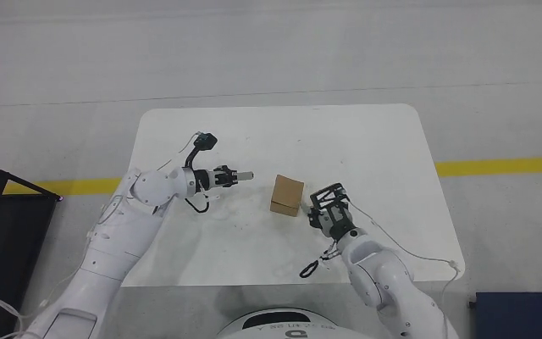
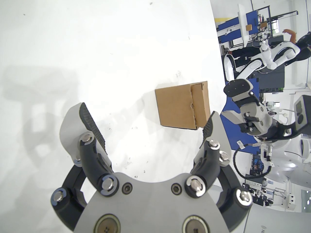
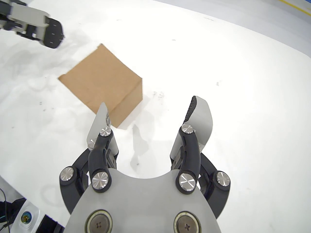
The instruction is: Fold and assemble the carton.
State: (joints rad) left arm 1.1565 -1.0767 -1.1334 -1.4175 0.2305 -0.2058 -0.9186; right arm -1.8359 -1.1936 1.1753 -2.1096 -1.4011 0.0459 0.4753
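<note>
Carton (image 1: 287, 195) mid-desk (image 1: 381, 144); left claw (image 2: 148, 112) and right claw (image 3: 148, 101) both wide, empty.
I'd press in evenly from its 9 and 4 o'clock, keeping it square.

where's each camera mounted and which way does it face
Top view: on the robot above its arms, looking down at the table; both arms show, the carton between the left gripper and right gripper.
Left wrist view: on the left wrist, looking past its own open jaws to the carton and the right gripper beyond.
Right wrist view: on the right wrist, looking over its own open jaws at the carton, the left gripper beyond.
Shared: all three views hold the carton; each wrist view catches the other gripper.
</note>
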